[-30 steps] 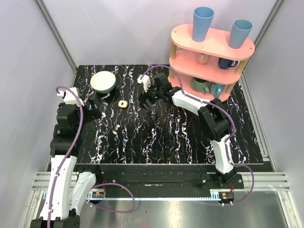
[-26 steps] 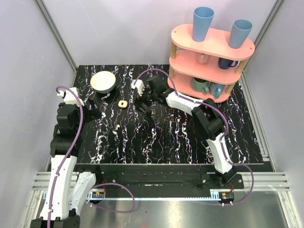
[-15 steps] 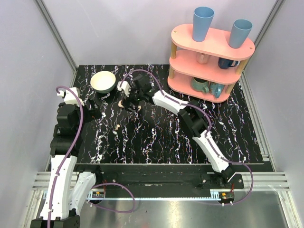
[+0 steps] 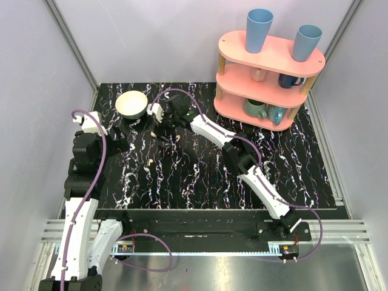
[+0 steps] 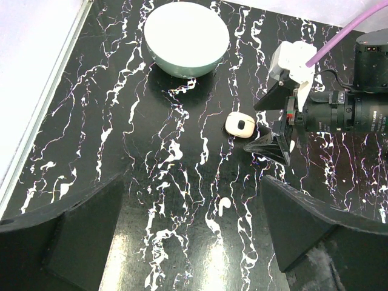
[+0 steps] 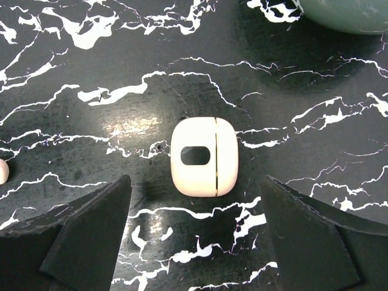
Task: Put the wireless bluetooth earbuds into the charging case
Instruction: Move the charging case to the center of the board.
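black marbled table (image 4: 200, 176): bowl (image 4: 131, 104), charging case (image 6: 204, 156), earbud (image 5: 224, 204), pink shelf (image 4: 267, 79)

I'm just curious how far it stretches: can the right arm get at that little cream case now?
Probably yes: its open end effector hangs right over the case, with nothing between them.

No legible text or number appears on the charging case (image 6: 204, 156) or elsewhere.

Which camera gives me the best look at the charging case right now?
Right wrist view: the charging case lies centred and large, its seam and dark oval window plain. The left wrist view shows it small, beside the right gripper. In the top view that gripper largely covers it.
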